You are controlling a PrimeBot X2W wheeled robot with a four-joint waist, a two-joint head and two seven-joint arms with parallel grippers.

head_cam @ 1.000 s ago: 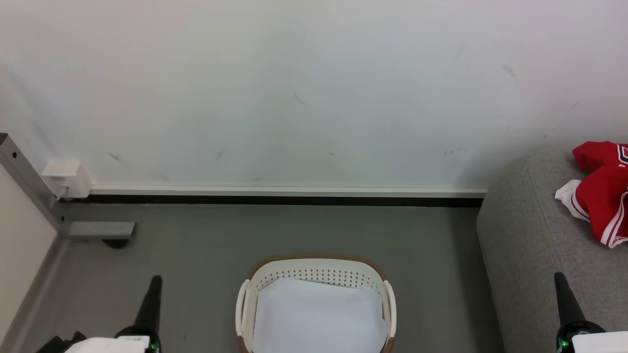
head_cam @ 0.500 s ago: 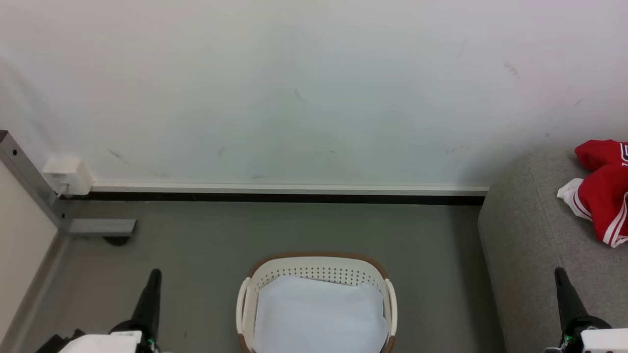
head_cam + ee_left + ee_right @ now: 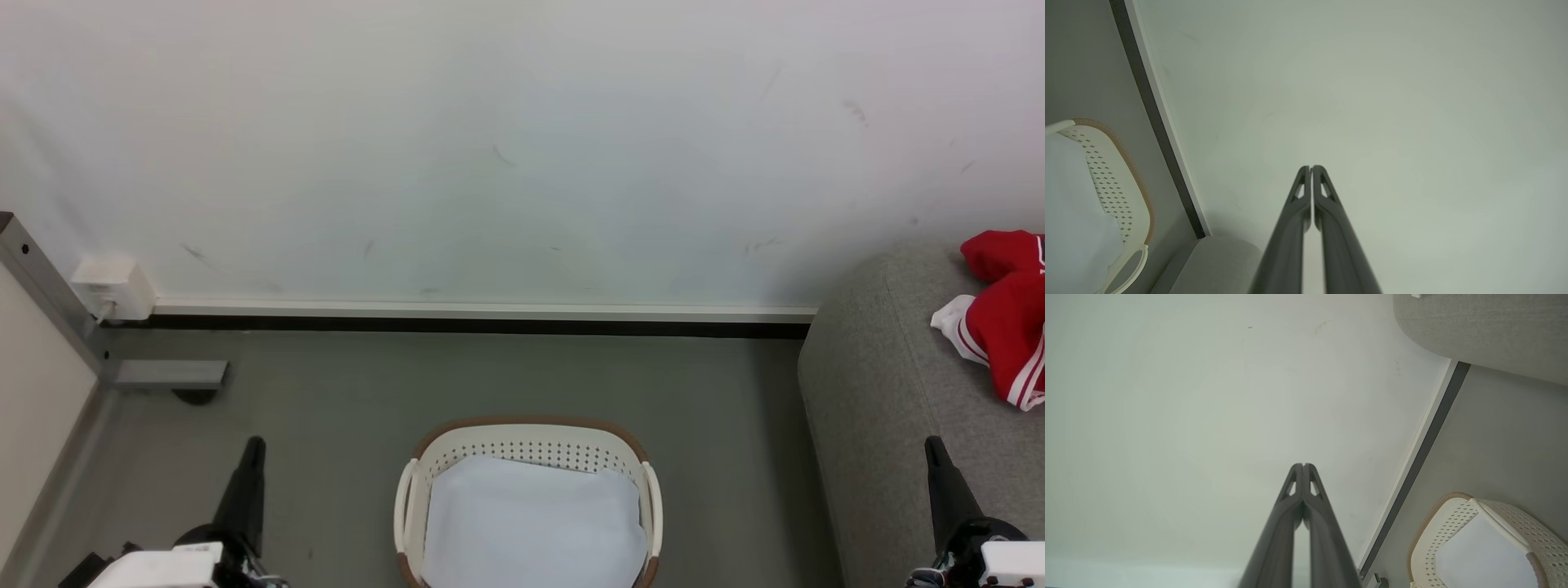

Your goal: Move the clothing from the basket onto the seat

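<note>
- Head view: the jersey (image 3: 1008, 327) is lying crumpled on the sofa (image 3: 882, 392) at the right edge, and the frame is cutting part of it off. It is showing bright red cloth, a white piece and white-and-red striped trim. The basket (image 3: 526, 437) is standing on the floor (image 3: 326, 392), well apart from the jersey, and a pale sheet (image 3: 531, 531) is filling it. The left gripper (image 3: 254, 447) and the right gripper (image 3: 935, 447) are pointing up, each with its fingers together.
- Left wrist view: the left gripper (image 3: 1311, 168) is pointing at the wall (image 3: 1372, 81), its fingertips touching each other. The basket (image 3: 1106, 171) with the sheet (image 3: 1069, 212) is showing at the left.
- Right wrist view: the right gripper (image 3: 1303, 465) is facing the wall (image 3: 1208, 396), its fingertips pressing together. The sofa (image 3: 1486, 330) is showing at the top right and the basket (image 3: 1437, 522) at the bottom right.
</note>
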